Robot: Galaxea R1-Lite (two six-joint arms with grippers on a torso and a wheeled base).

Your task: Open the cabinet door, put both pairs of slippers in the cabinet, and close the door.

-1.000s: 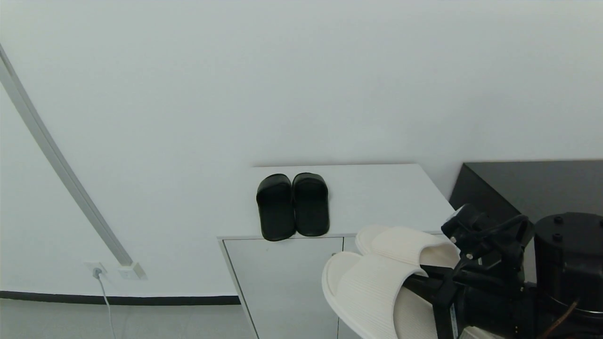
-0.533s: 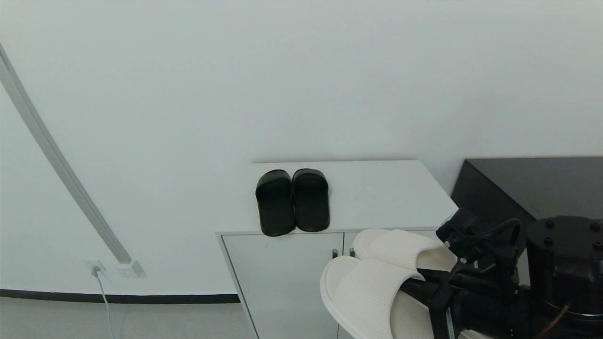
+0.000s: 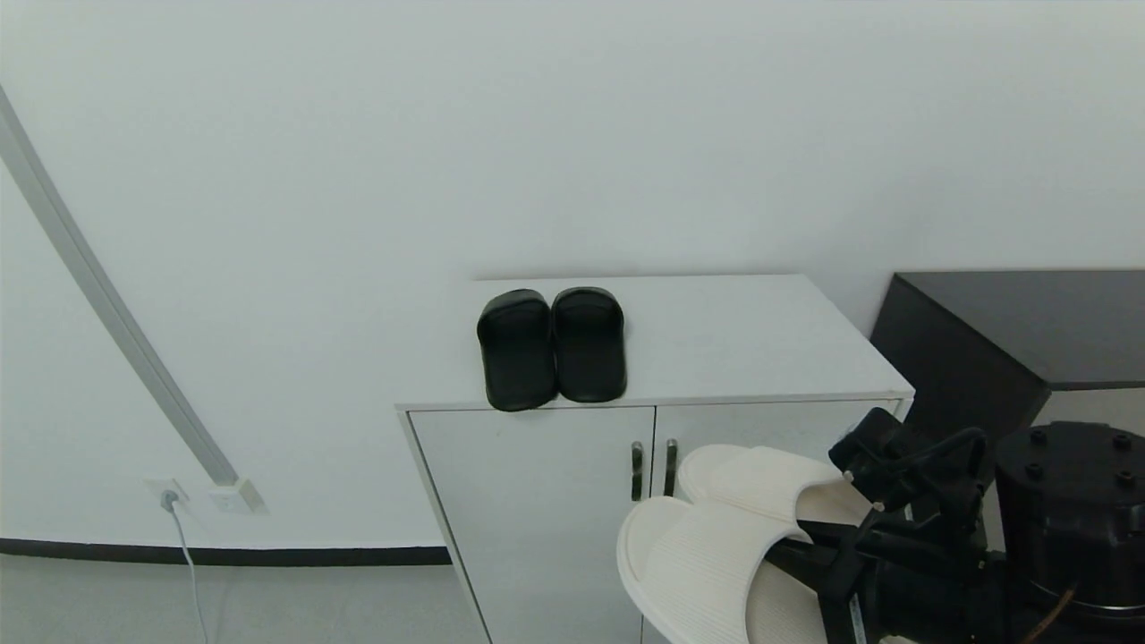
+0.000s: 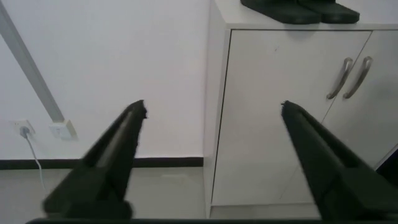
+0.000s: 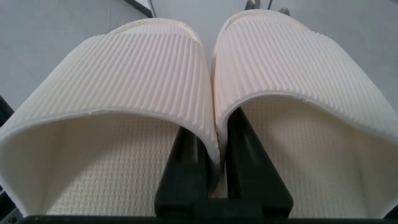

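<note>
A white cabinet (image 3: 537, 501) with two closed doors and paired handles (image 3: 651, 469) stands against the wall. A pair of black slippers (image 3: 550, 347) sits on its top near the front edge, also seen as the black slippers (image 4: 301, 9) in the left wrist view. My right gripper (image 3: 805, 546) is shut on a pair of white ribbed slippers (image 3: 716, 537), held side by side in front of the right door; its fingers (image 5: 214, 162) pinch the two inner walls of the white slippers (image 5: 205, 93). My left gripper (image 4: 211, 109) is open, facing the cabinet's left door (image 4: 280, 112) from a distance.
A dark table (image 3: 1029, 331) stands right of the cabinet. A wall socket with a cable (image 3: 170, 501) and a slanted grey conduit (image 3: 98, 295) are on the wall to the left. Bare floor (image 3: 224, 604) lies left of the cabinet.
The head view has shifted, so the cabinet sits higher and its door handles now show. The right gripper still holds the white slippers in front of the doors.
</note>
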